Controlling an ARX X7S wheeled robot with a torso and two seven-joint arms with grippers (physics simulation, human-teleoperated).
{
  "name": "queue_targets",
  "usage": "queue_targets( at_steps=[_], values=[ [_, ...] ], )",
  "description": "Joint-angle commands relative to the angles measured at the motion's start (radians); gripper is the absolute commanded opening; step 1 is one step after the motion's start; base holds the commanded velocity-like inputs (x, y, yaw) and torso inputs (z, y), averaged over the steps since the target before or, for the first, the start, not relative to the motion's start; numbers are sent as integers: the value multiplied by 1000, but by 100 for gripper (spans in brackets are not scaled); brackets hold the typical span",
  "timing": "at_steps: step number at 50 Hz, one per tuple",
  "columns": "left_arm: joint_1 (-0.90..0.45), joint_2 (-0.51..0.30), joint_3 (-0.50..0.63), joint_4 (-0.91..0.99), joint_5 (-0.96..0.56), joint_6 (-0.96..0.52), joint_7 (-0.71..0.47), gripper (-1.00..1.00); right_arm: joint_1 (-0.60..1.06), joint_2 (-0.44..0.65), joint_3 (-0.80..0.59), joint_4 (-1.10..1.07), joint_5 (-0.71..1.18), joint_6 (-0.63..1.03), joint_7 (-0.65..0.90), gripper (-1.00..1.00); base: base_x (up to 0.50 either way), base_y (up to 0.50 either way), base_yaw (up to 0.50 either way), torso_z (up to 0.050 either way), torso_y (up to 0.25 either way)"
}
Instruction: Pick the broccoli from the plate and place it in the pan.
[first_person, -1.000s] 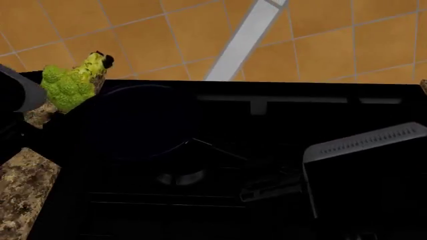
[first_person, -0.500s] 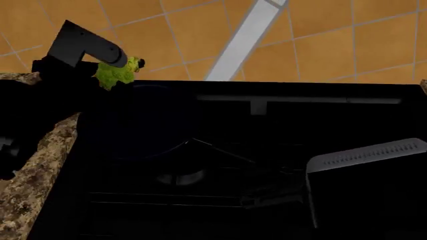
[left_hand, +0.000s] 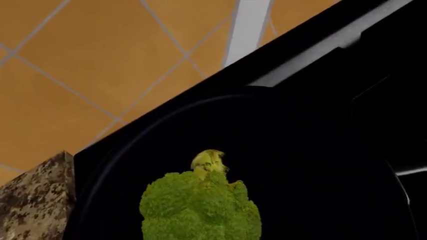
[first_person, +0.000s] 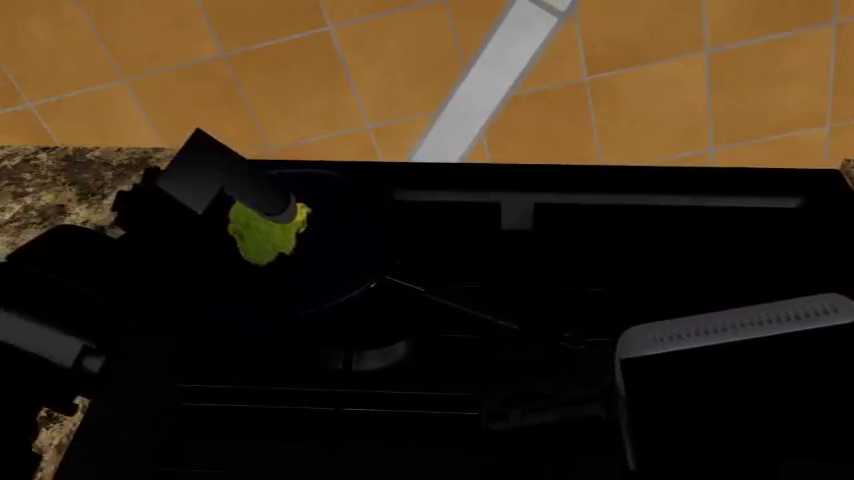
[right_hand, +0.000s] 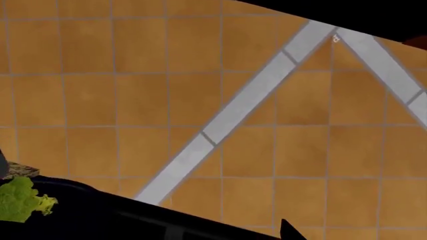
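Broccoli (first_person: 268, 232) off the plate and in the left gripper (first_person: 278, 212), already down on the pan's floor; fingers closed on the floret, judging from the head view, though the wrist view shows only the green crown (left_hand: 200, 210) against the black pan floor (left_hand: 300, 165). Pick done, carry and lowering done; left to do: let go, pull clear. Right gripper at the lower right of the head view, holding nothing; plate nowhere in view.
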Motion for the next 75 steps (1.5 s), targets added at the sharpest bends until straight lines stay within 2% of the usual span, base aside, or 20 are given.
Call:
queue_targets(
  at_steps=[1, 9, 11, 12, 18, 23, 27, 31, 34, 36, 37, 38, 41, 43, 44, 50, 58, 75],
  values=[
    [3, 29, -83, -23, 88, -8, 12, 100, -8, -36, 23, 18, 20, -6, -33, 100, 0, 0, 0, 0, 0],
    [-30, 26, -104, -19, 98, 12, 18, 100, -4, -35, 21, 23, 22, -9, -33, 100, 0, 0, 0, 0, 0],
    [-11, -6, -108, 131, 88, -60, 16, 100, -2, -35, 19, 25, 21, -10, -33, 100, 0, 0, 0, 0, 0],
    [27, -55, -120, 281, 71, -187, 5, 100, 0, -36, 17, 23, 22, -6, -32, 100, 0, 0, 0, 0, 0],
    [101, -217, -206, 1161, -26, -641, -38, 100, 16, -33, 12, 15, 28, 7, -32, 100, 0, 0, 0, 0, 2],
    [157, -291, -305, 1594, -95, -897, -88, 100, 30, -33, 3, 23, 27, 1, -37, 100, 0, 0, 0, 0, 0],
    [272, -313, -407, 1847, -114, -1006, -154, 100, 45, -31, -2, 36, 27, -6, -45, 100, 0, 0, 0, 0, 0],
    [449, -308, -538, 2014, -97, -1024, -233, 100, 47, -32, -8, 74, 18, -39, -56, 100, 0, 0, 0, 0, 0],
    [589, -301, -582, 2113, -66, -1001, -293, 100, 53, -34, -12, 95, 15, -54, -62, 100, 0, 0, 0, 0, 0],
    [715, -350, -502, 2126, 29, -871, -379, 100, 35, -46, 0, 87, 19, -78, -55, 100, 0, 0, 0, 0, 0],
    [755, -325, -534, 2122, 25, -850, -389, 100, 26, -57, 14, 100, 30, -88, -55, 100, 0, 0, 0, 0, 0],
    [810, -333, -515, 2104, 70, -767, -430, 100, 11, -63, 8, 134, 19, -123, -63, 100, 0, 0, 0, 0, 0],
    [932, -304, -553, 2073, 97, -602, -476, 100, -15, -76, 17, 140, 25, -134, -53, 100, 0, 0, 0, 0, 0],
    [1028, -261, -599, 2047, 104, -459, -516, 100, -36, -104, 46, 168, 29, -166, -33, 100, 0, 0, 0, 0, 0],
    [1091, -255, -586, 2012, 138, -362, -541, 100, -58, -106, 31, 186, 1, -208, -31, 100, 0, 0, 0, 0, 0],
    [1226, -228, -556, 1897, 221, -117, -632, 100, -118, -121, 4, 252, -101, -356, 3, 100, 0, 0, 0, 0, 0],
    [1201, -203, -535, 1782, 241, -32, -664, 100, -106, -141, -36, 315, -152, -416, 19, 100, 0, 0, 0, 0, 0],
    [1190, -207, -540, 1757, 225, -27, -671, 100, -118, -149, -43, 327, -164, -435, 42, 100, 0, 0, 0, 0, 0]
  ],
)
